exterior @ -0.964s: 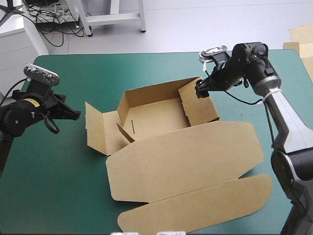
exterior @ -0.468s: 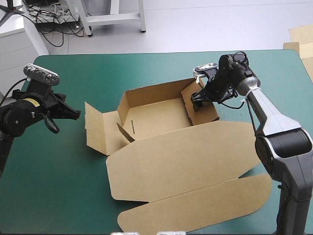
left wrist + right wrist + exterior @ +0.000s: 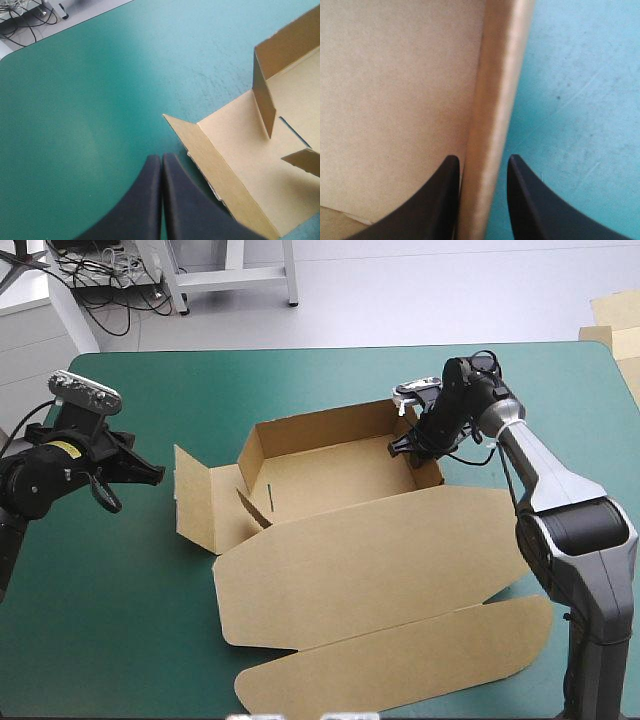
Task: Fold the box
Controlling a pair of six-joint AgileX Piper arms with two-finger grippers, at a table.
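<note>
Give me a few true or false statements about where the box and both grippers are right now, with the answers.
1. The right gripper has a wall of the box between its fingers. True.
2. The left gripper is open. False: its fingers meet, shut on nothing.
3. The lid stands upright. False: it lies flat on the teal-green cover.
4. The left gripper is over the cover, beside the box. True.
</note>
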